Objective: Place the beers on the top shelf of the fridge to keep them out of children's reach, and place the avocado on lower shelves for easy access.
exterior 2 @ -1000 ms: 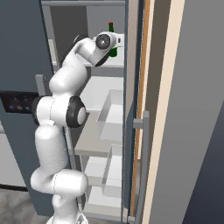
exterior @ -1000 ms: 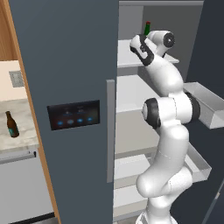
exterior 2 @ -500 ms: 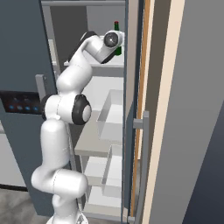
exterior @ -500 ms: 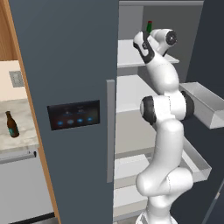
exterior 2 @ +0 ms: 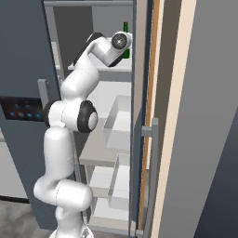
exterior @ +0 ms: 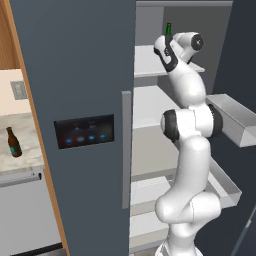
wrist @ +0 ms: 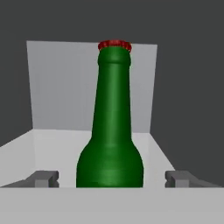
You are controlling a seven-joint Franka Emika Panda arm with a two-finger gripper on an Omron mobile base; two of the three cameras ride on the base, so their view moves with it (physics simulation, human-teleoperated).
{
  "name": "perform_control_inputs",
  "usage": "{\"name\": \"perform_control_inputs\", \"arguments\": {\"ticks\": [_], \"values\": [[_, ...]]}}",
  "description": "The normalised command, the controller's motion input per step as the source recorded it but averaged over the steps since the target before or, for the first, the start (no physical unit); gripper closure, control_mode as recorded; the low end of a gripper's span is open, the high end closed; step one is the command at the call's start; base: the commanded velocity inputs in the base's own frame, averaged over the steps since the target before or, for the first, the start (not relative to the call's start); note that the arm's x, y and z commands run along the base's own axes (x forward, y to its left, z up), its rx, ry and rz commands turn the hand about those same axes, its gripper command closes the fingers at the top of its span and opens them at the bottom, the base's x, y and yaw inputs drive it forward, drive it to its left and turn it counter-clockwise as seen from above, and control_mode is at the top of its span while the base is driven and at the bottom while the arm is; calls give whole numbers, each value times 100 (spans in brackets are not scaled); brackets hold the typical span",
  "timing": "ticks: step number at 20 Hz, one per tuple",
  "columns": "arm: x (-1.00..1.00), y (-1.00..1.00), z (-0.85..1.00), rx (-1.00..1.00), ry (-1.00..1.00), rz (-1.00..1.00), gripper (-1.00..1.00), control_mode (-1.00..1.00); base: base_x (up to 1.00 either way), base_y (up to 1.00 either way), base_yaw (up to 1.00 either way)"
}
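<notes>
Gripper (wrist: 112, 179) now wide open, fingertips (wrist: 43, 178) apart either side of green beer bottle (wrist: 111, 131), no longer clamped. Bottle upright on fridge top shelf (exterior: 150, 62). Brown bottle (exterior: 13, 142) unmoved on counter (exterior: 25, 130) left of fridge (exterior: 80, 75).

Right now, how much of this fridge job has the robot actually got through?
About a third. The green bottle stands upright on the top shelf of the fridge, and the gripper sits open with a finger on each side of it, apparently just letting go. The brown bottle waits on the counter to the left and must go up too. I can't spot the avocado, which belongs on a lower shelf.
</notes>
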Motion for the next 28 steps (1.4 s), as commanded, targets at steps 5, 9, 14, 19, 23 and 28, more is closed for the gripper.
{"name": "perform_control_inputs", "arguments": {"ticks": [5, 9, 14, 19, 23, 28], "values": [[-12, 3, 0, -3, 0, 0, -100, -100, 0, 0, 0], [-25, 0, 0, -4, 0, -3, -100, -100, 0, 0, 0], [-48, 0, 0, -4, 4, -5, -100, -100, 0, 0, 0], [-68, 0, 0, -4, 5, -5, -100, -100, 0, 0, 0], [-94, 16, 0, -6, 4, -3, -100, -100, 0, 0, 0], [-99, 27, 0, -5, 1, 0, -100, -100, 0, 0, 0]]}}
